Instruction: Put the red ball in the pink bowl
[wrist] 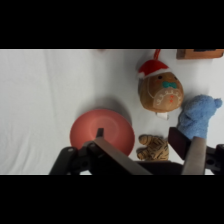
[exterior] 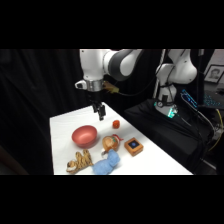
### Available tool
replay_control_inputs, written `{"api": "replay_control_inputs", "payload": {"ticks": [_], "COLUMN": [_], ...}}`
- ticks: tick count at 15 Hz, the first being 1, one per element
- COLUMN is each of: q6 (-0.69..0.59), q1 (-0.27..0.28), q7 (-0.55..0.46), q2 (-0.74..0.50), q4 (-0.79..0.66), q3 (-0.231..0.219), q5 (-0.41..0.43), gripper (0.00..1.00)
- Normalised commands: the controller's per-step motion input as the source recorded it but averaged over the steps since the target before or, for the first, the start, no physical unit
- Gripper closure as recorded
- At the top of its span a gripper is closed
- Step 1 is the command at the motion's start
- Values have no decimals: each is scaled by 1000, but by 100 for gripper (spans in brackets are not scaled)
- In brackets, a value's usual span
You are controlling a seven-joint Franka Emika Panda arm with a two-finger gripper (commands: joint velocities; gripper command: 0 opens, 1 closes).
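Nearest to me on the white table (exterior: 150, 160), in the side view, lie a striped tan tiger toy (exterior: 80, 161) on the left and a fluffy blue soft toy (exterior: 107, 163) just beside it on the right. A bit farther back I see the round tan toy with a red hat (exterior: 110, 143), and to its right the orange square box with a blue top (exterior: 134, 146). Left of the round toy sits the smooth, round pink bowl (exterior: 84, 135). It is the widest thing there, and I see nothing inside it.

Farther back still is the tiny red ball (exterior: 116, 124). It rests on the table by itself, to the right of the bowl and a little behind it, not touching anything.

My gripper (exterior: 100, 113) hangs above the middle of the table, up over the right edge of the bowl and left of the ball. Its fingers are apart.

From my wrist view I look down on the bowl (wrist: 102, 131), with the round toy (wrist: 160, 90), the blue toy (wrist: 198, 117) and the tiger (wrist: 154, 146) beside it.
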Motion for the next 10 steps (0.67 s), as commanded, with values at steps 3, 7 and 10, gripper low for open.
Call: {"api": "replay_control_inputs", "payload": {"ticks": [3, 7, 10], "q6": [22, 137, 212], "q1": [-38, -57, -71], "q7": [-8, 5, -37], "q2": [-61, -211, -290], "q4": [-55, -244, -365], "q3": [32, 0, -22], "q5": [44, 10, 24], "gripper": [0, 0, 0]}}
